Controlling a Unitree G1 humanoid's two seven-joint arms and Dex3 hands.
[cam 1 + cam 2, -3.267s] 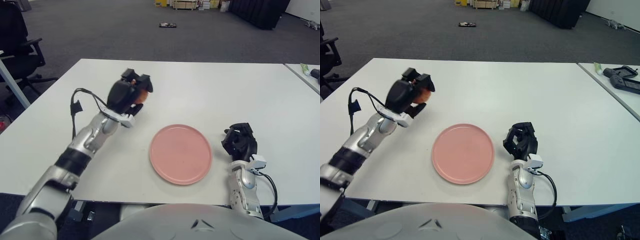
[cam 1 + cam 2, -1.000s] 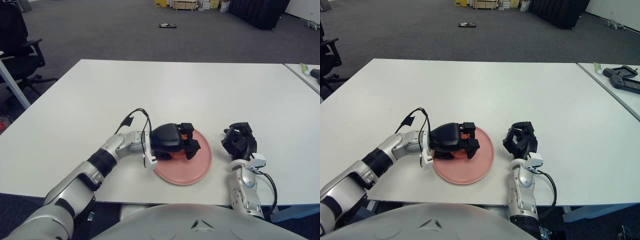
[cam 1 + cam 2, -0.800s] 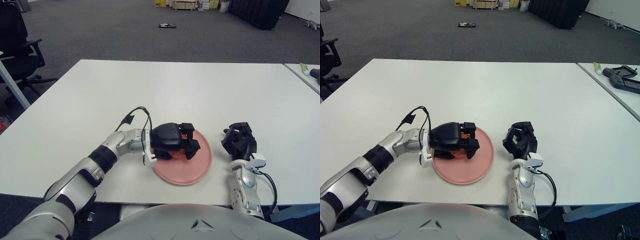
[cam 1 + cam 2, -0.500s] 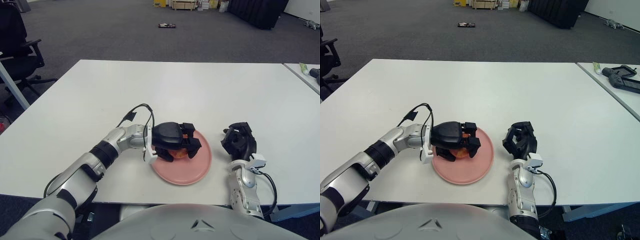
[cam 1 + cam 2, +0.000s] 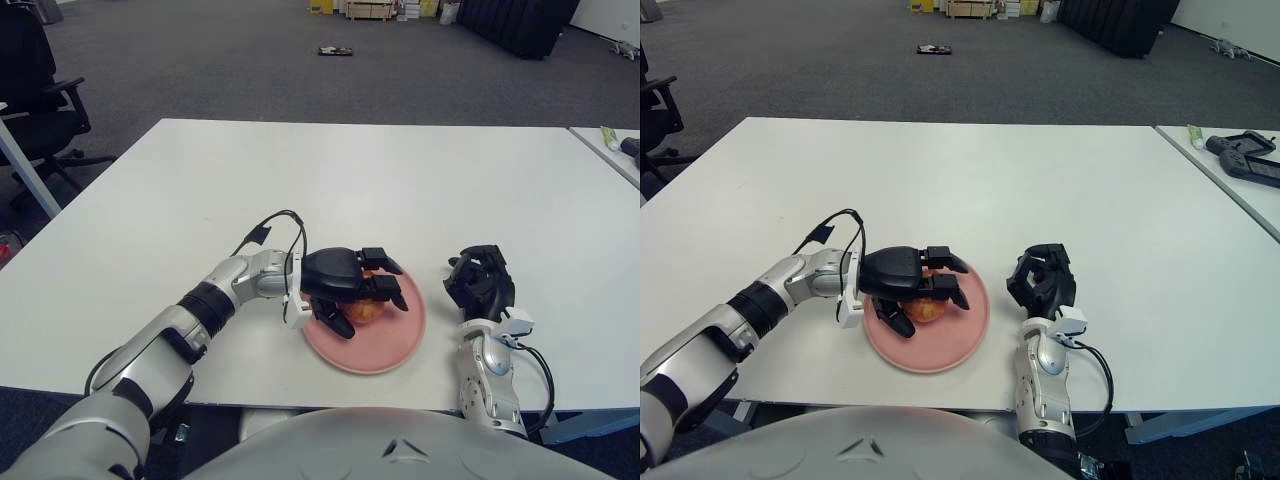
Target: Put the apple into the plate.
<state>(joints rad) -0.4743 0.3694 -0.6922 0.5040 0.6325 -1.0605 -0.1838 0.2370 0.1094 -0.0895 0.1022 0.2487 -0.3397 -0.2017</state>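
Observation:
The pink plate lies on the white table near its front edge. An orange-red apple sits near the plate's middle. My left hand hovers just over the apple with its black fingers spread apart, so the fruit shows beneath them. The forearm reaches in from the left, low over the table. My right hand shows to the right of the plate with its fingers curled, holding nothing.
A black office chair stands off the table's left side. A second table at the right carries a dark controller. A small dark object lies on the far floor, with boxes behind it.
My left hand carried the apple from the table's left to the plate. In the last half second its fingers have spread, and the apple now lies partly covered on the plate.

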